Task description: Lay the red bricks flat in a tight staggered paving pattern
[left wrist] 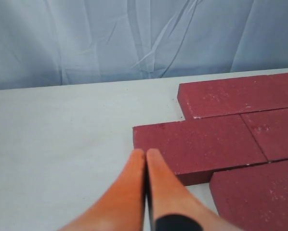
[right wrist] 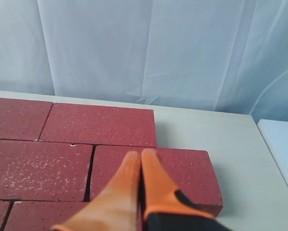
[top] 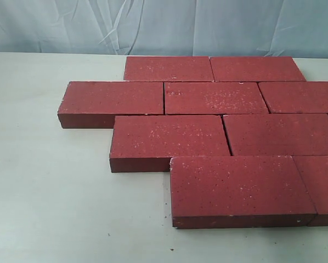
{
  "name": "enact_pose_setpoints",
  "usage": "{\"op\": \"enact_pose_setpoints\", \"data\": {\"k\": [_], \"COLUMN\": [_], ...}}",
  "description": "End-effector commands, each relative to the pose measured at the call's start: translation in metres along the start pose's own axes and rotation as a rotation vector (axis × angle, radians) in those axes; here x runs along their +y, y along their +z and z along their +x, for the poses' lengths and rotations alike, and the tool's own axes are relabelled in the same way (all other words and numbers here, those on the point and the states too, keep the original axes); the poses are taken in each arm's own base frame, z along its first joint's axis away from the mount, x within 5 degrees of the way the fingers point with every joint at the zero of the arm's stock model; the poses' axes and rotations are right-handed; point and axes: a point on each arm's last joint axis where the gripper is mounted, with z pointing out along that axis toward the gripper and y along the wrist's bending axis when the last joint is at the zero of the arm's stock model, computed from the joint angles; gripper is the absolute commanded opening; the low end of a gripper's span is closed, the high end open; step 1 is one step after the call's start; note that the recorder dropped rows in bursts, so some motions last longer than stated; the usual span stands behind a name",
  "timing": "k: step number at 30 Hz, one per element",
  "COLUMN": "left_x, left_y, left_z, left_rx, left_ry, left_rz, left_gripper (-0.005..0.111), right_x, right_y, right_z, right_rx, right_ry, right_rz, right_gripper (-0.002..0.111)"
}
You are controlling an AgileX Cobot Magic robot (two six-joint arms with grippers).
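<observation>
Over a pale table (top: 43,192) backed by wrinkled curtain (top: 54,27), left claw (left wrist: 145,153) and right claw (right wrist: 140,155) are pressed together.

A pale off-white counter (top: 54,208) with a matte, faintly flecked top carries the scene; along its far edge hangs a wrinkled light blue-grey sheet (top: 153,24), creased in long folds; the light is soft and even, the shadows faint; past one side edge lies a paler surface (right wrist: 281,154).
</observation>
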Motion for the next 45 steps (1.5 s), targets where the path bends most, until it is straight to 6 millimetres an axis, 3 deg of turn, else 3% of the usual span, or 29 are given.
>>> {"op": "enact_pose_setpoints", "data": {"k": [1,8,21,25,29,45], "left_x": [-0.006,-0.011,-0.011,-0.007,-0.002,0.007], "left_y": [-0.027,-0.051,-0.062,-0.084,-0.091,-0.062], "left_z": [0.001,0.007,0.012,0.034,0.062,0.156], "left_rx": [-0.075,-0.103,-0.117,-0.236,-0.282,-0.341], "left_ry": [-0.006,0.014,0.043,0.120,0.054,0.002], "left_rz": [0.024,0.037,0.020,-0.061,-0.113,-0.130], "left_gripper": [0.000,0.000,0.000,0.000,0.000,0.000], "right_x": [0.000,0.000,0.000,0.000,0.000,0.000], "right_y": [-0.004,-0.004,-0.004,-0.004,-0.004,-0.004], "right_z": [0.001,0.001,0.001,0.001,0.001,0.001], "right_rx": [-0.006,-0.006,-0.004,-0.004,-0.004,-0.004], "right_ry": [-0.004,-0.004,-0.004,-0.004,-0.004,-0.004], "right_rz": [0.000,0.000,0.000,0.000,0.000,0.000], "right_gripper": [-0.001,-0.001,-0.001,-0.001,-0.001,-0.001]}}
